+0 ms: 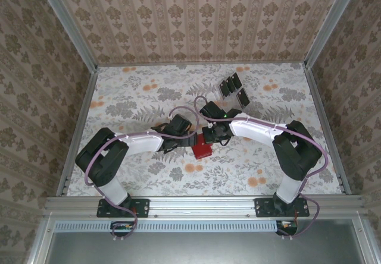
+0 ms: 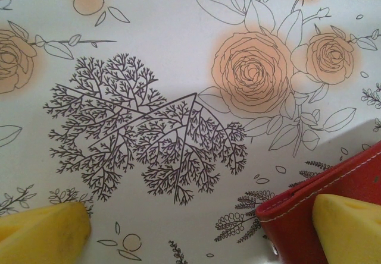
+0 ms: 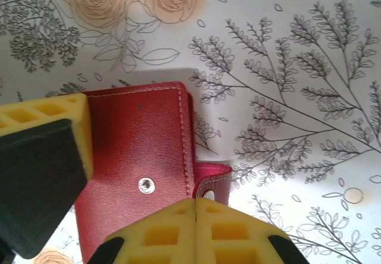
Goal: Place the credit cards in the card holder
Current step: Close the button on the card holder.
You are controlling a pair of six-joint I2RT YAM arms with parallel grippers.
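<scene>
The card holder point(image 1: 201, 151) is a small red wallet lying closed on the floral tablecloth between both grippers. In the right wrist view the card holder point(image 3: 140, 157) shows a metal snap, and its closing tab point(image 3: 215, 178) curls up at its right edge. My right gripper point(image 3: 195, 207) is shut, its yellow pads pressed together where the tab runs in under them. My left gripper point(image 2: 196, 234) is open, one finger point(image 2: 348, 228) over the corner of the card holder point(image 2: 309, 216), the other over bare cloth. The credit cards point(image 1: 233, 88), black, stand together at the back.
The left gripper's finger point(image 3: 41, 157) lies across the wallet's left side, close to my right gripper. Patterned walls enclose the table point(image 1: 131, 175) at the back and sides. Both arms meet over the table's middle.
</scene>
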